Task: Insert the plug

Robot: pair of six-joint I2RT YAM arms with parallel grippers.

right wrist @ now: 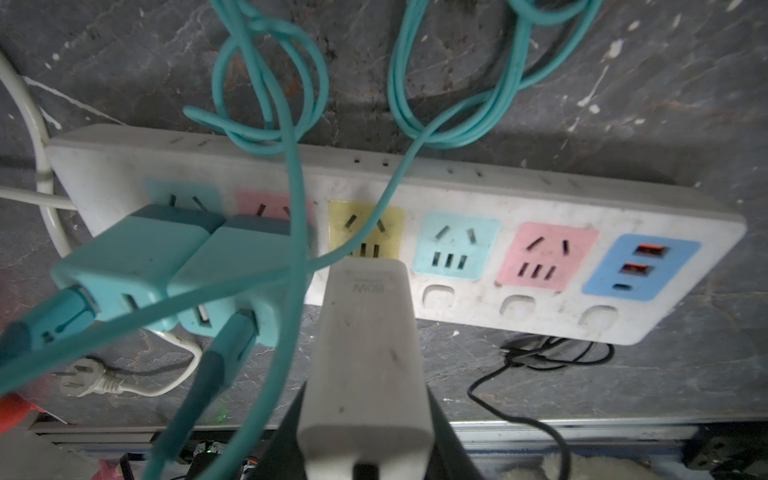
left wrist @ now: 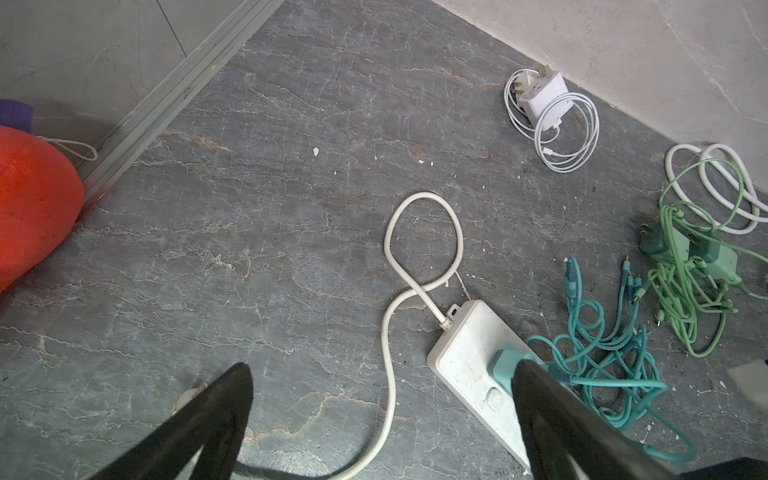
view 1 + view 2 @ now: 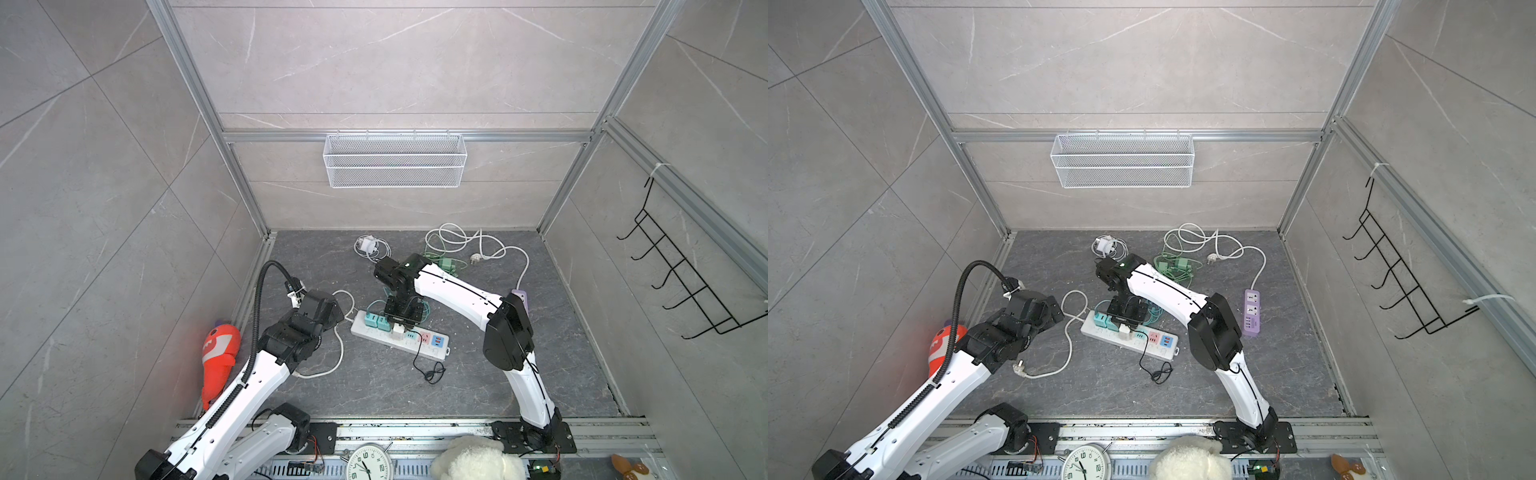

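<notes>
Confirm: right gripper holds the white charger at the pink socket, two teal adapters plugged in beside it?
Wrong socket. The right gripper holds the white charger at the yellow socket, not a pink one, as the right wrist view shows. Two teal adapters are plugged in beside it.

White power strip — pastel sockets; teal adapters, white charger.

"80W" is printed, upside down as seen in the right wrist view, on the white charger, a fainter line beside it being too blurred to be read, and hour numerals, 9 and 12 among them, are shown on the clock in both top views.
</notes>
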